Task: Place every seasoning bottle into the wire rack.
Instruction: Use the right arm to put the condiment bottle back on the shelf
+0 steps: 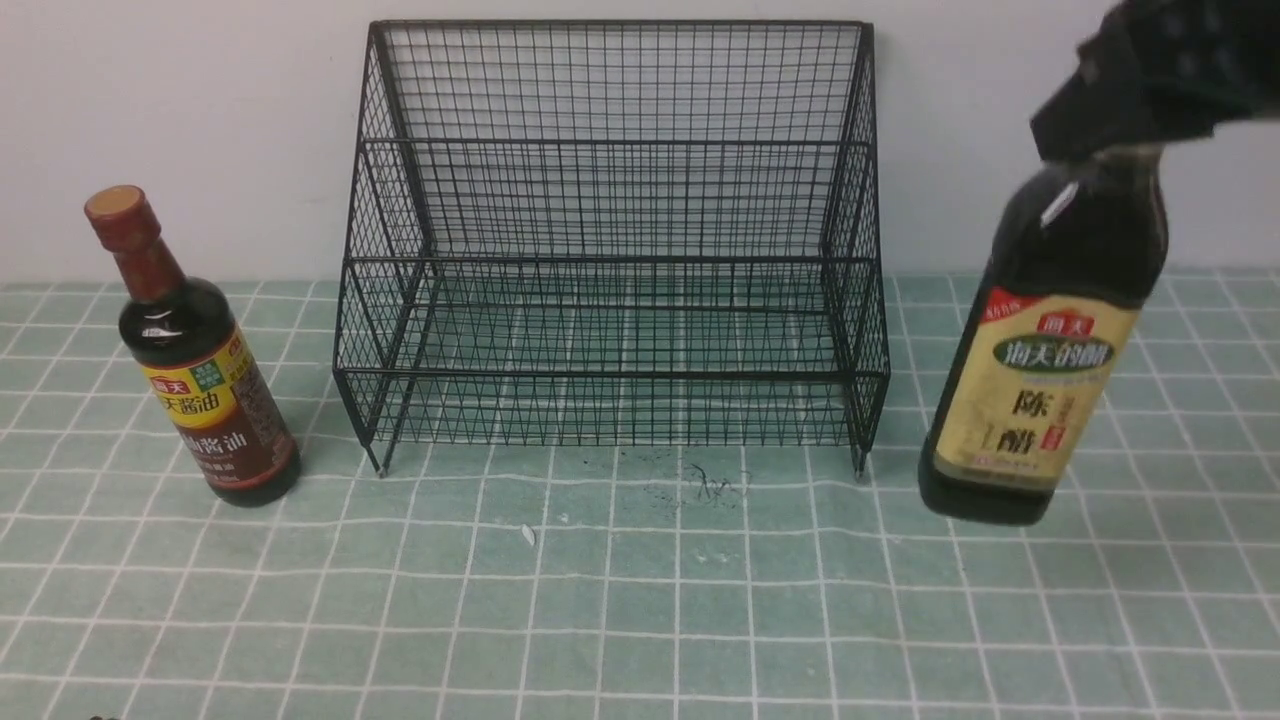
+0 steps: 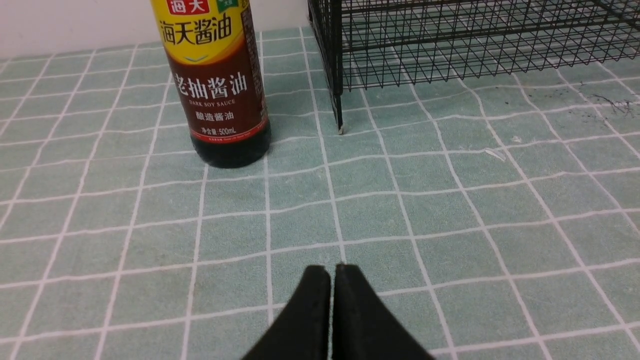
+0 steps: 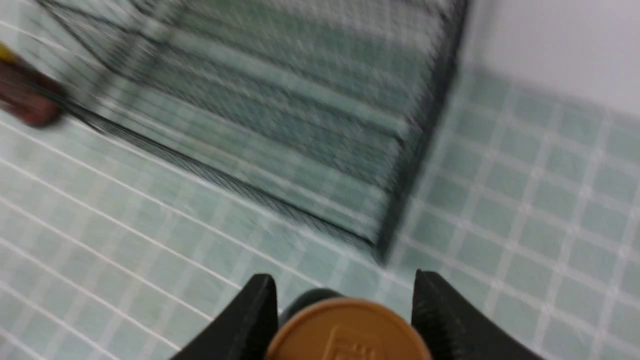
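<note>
The black wire rack (image 1: pixel 615 375) stands empty at the back middle of the table, against the wall. Left of it stands the slim seasoning bottle (image 1: pixel 200 380) with its red-brown cap, upright and untouched. My left gripper (image 2: pixel 332 270) is shut and empty, low over the cloth in front of that slim bottle (image 2: pixel 215 90) and the rack's corner leg (image 2: pixel 339 115). My right gripper (image 1: pixel 1120 150) is shut on the neck of the wider bottle (image 1: pixel 1040 380), which hangs tilted to the right of the rack. Its gold cap (image 3: pixel 345 330) sits between the fingers (image 3: pixel 255 310).
A green cloth (image 1: pixel 640 600) with a white grid covers the table. Dark scribble marks (image 1: pixel 710 485) and a small white scrap (image 1: pixel 528 535) lie in front of the rack. A pale wall (image 1: pixel 200 120) closes the back. The right wrist view is blurred.
</note>
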`<state>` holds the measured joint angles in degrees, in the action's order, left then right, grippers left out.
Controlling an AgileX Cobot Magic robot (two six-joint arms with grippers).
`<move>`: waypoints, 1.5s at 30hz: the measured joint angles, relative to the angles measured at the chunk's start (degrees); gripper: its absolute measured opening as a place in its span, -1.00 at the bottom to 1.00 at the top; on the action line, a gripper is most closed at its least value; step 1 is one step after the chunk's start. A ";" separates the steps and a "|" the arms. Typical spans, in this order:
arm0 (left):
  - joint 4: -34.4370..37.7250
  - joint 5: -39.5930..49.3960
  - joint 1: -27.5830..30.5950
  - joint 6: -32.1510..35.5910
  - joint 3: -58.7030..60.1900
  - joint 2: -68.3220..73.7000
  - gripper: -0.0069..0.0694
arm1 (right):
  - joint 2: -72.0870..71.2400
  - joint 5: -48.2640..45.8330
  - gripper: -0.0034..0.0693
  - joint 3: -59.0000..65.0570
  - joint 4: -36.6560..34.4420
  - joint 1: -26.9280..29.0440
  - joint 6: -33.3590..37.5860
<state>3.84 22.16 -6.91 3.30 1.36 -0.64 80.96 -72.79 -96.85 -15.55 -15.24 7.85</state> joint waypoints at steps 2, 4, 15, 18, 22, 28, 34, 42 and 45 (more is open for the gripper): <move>0.00 0.00 0.00 0.00 0.00 0.00 -0.83 | 0.16 0.00 -0.01 -2.31 -2.25 -0.70 1.71; 0.00 0.00 0.00 0.00 0.00 0.00 -0.83 | 1.81 0.33 -0.01 -5.86 -5.44 -2.91 3.44; 0.00 0.00 0.00 0.00 0.00 0.00 -0.83 | 15.73 8.89 -0.01 -14.43 -6.01 -6.31 4.10; 0.00 0.00 0.00 0.00 0.00 0.00 -0.83 | 18.53 10.92 -0.01 -15.49 -4.61 -6.31 4.51; 0.00 0.00 0.00 0.00 0.00 0.00 -0.83 | 21.91 13.25 -0.01 -15.86 -1.61 -6.31 4.49; 0.00 0.00 0.00 0.00 0.00 0.00 -0.83 | 24.94 13.22 -0.01 -15.91 2.14 -6.31 3.76; 0.00 0.00 0.00 0.00 0.00 0.00 -0.83 | 27.67 9.29 -0.01 -15.91 2.81 -6.31 3.24; 0.00 0.00 0.00 0.00 0.00 0.00 -0.83 | 27.73 8.91 0.26 -16.50 3.58 -6.33 1.10; 0.00 0.00 0.00 0.00 0.00 0.00 -0.83 | 25.45 7.06 0.45 -16.50 4.71 -6.33 0.67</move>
<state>3.84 22.16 -6.91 3.30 1.36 -0.64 106.41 -65.73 -113.35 -10.84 -21.58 8.52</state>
